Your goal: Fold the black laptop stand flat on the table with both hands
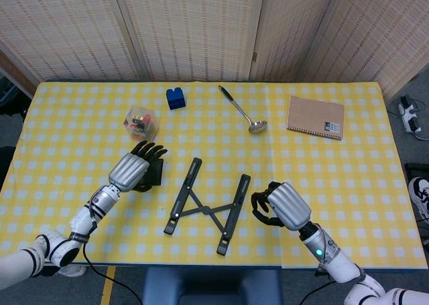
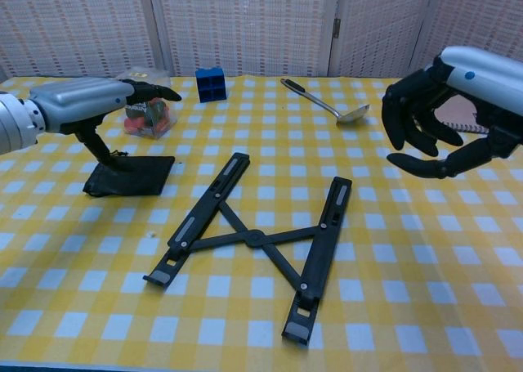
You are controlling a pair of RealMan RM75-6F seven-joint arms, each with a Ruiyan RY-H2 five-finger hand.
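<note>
Left hand (image 2: 90, 102) empty, fingers spread, above the black pouch (image 2: 131, 176). Right hand (image 2: 433, 131) empty, fingers loosely apart, raised right of the stand. Laptop stand (image 2: 253, 237) lies lowered on the table (image 2: 409, 307) between them; its side bars are still spread apart. Whether it sits fully flat is hard to judge.

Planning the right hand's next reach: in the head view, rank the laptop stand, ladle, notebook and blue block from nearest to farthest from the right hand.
From the right hand:
1. Laptop stand, just to its left, flat on the table.
2. Ladle, further up the table, slightly left.
3. Notebook, far side, to the right; close to the ladle's rank, hard to call.
4. Blue block, far side, well left.
</note>
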